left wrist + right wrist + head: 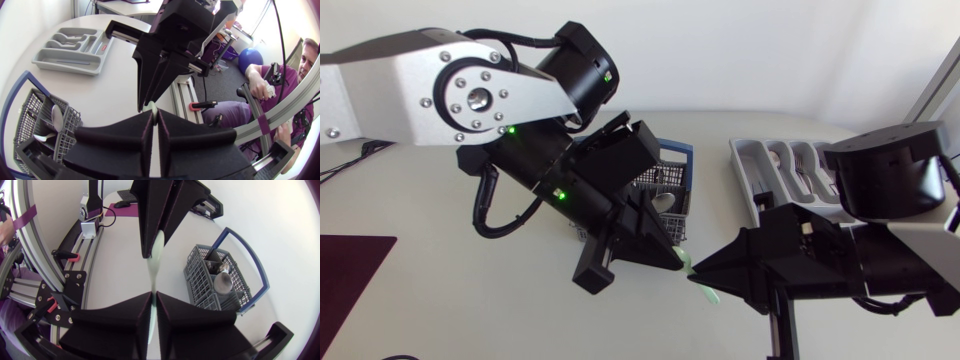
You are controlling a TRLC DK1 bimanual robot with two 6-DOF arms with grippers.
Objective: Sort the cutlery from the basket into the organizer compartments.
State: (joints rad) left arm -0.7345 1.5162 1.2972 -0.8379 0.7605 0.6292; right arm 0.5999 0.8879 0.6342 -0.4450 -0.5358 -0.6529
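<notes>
Pale-green utensil [154,260], grey basket [204,280]

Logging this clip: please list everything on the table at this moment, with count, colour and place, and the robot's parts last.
table: one, white, under everything.
basket: one, grey mesh with blue handle, mid-table by the left arm.
spoons: at least two, silver, standing in the basket.
organizer: one, grey, on the table's right side.
cutlery: count unclear, silver, in the organizer's compartments.
utensil: one, pale green, spanning between both tools.
mat: one, dark red, table's left side.
cable: at least one, black, far left.
left tool: black, shut on the utensil's broad end.
right tool: black, shut on its thin end.
</notes>
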